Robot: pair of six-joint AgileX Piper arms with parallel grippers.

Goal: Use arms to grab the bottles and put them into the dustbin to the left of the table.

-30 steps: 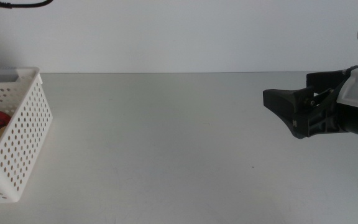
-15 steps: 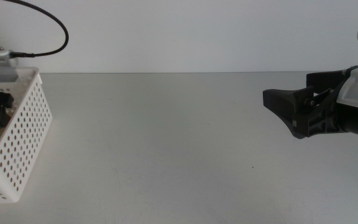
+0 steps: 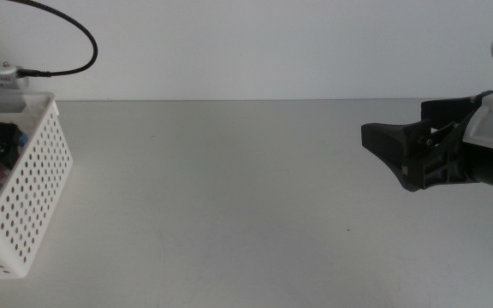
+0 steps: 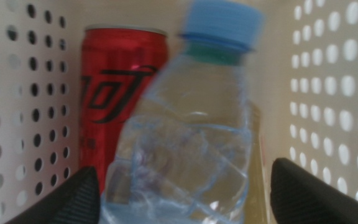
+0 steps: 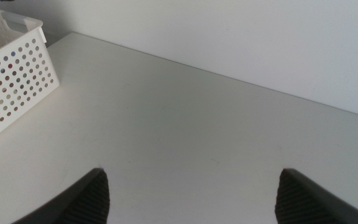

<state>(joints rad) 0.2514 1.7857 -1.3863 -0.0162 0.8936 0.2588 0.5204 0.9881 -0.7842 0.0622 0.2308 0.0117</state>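
The left pincer is inside the basket, jaws spread around the water bottle beside the red can. The right pincer hovers released over the surface.

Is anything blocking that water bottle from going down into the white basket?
Nothing visible blocks it. The water bottle is already between the basket's perforated walls, between the left claw's jaws, right beside the red can. The right claw waits over the table.
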